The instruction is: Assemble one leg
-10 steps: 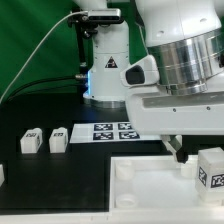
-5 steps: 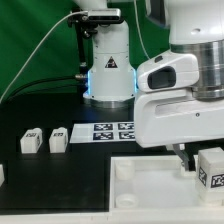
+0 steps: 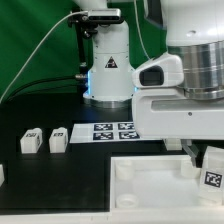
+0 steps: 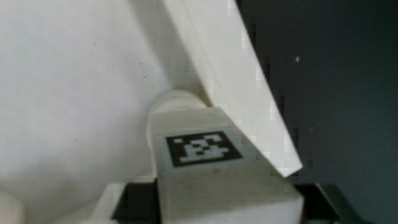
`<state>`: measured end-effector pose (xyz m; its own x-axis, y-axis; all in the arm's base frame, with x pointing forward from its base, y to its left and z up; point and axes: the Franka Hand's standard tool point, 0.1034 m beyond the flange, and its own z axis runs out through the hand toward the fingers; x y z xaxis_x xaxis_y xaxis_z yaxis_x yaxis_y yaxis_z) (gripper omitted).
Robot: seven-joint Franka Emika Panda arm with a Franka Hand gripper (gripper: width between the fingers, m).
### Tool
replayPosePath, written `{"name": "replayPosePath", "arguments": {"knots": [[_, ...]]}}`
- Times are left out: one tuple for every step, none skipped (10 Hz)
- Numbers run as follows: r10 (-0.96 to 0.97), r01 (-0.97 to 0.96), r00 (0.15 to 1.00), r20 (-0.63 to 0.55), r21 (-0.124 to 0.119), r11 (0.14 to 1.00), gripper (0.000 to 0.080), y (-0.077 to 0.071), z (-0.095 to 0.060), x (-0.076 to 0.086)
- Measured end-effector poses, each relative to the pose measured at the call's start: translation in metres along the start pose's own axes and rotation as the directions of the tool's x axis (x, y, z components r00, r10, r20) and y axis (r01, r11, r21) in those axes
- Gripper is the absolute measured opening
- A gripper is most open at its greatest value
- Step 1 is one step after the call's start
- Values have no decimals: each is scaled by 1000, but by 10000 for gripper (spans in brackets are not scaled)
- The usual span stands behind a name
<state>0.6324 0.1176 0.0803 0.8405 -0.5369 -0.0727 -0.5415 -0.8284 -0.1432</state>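
White plastic makes up nearly everything countable: three legs in plain sight, one large panel and one marker board. The tool (image 4: 217, 203) pinches one leg (image 4: 201, 140) between its two dark fingers (image 4: 135, 200), one finger on either side of the block. One of the leg's black-and-white tags faces the wrist camera. In the exterior view this leg (image 3: 212, 170) hangs tilted at the far right, over the panel (image 3: 150, 190) near its edge. The wrist view shows white panel on one side of it and black counter (image 3: 60, 165) on the other. Two other legs (image 3: 31, 141) stand on the counter at the exterior view's left, the second of the pair (image 3: 59, 138) just beside the first, each with tags on two visible faces. The marker board (image 3: 113, 131) lies flat to their right, carrying four tags in a square. One white fragment (image 3: 2, 172) is cut off by the left border; I cannot tell what it is.
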Motion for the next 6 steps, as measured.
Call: {"name": "replayPosePath", "arguments": {"knots": [[159,-158,987,-13,14,987,318,1,1,-1],[285,-284,958,-27,31,958,317,2,3,-2],[473,-471,881,-24,64,880,317,3,3,-3],[617,-613,787,-9,103,783,316,5,4,-3],[688,-683,726,7,128,719,314,6,4,-5],[672,-667,740,6,137,733,313,7,5,-6]]}}
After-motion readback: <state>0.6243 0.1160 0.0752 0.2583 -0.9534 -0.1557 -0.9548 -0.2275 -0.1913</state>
